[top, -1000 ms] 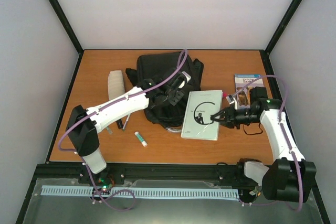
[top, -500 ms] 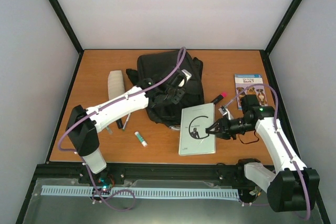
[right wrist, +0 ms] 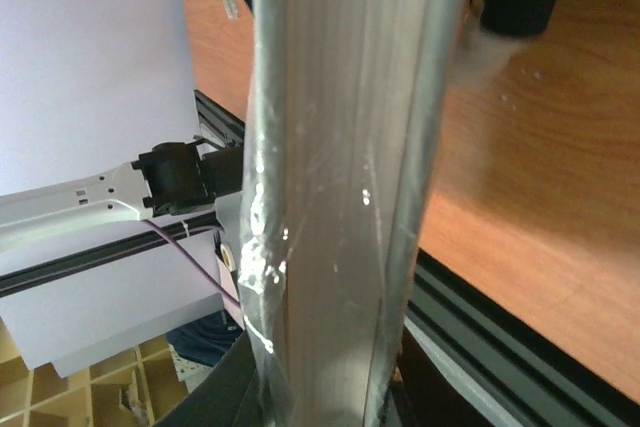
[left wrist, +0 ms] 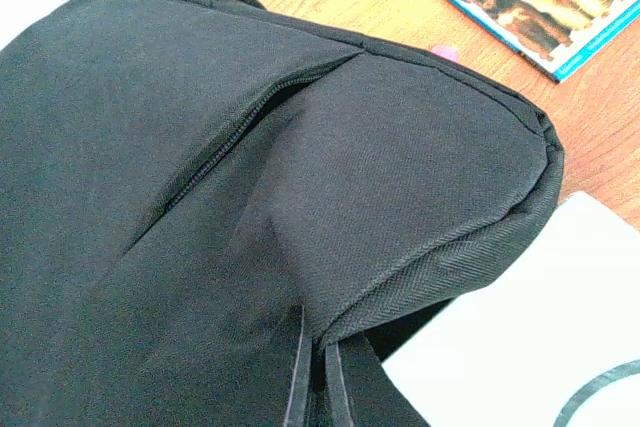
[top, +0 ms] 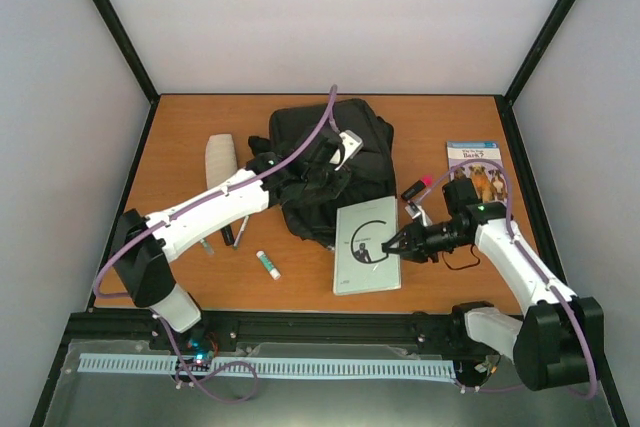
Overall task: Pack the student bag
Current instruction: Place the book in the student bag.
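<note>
As left hand (top: pixel 322 177) pinches it, student bag (top: pixel 366 140) directly beneath

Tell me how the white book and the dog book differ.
The white book is larger and plain, with a black curved mark; the dog book is smaller, blue, with photos. The white book is clamped in the right gripper; the dog book lies flat on the table. Both are closed.
</note>
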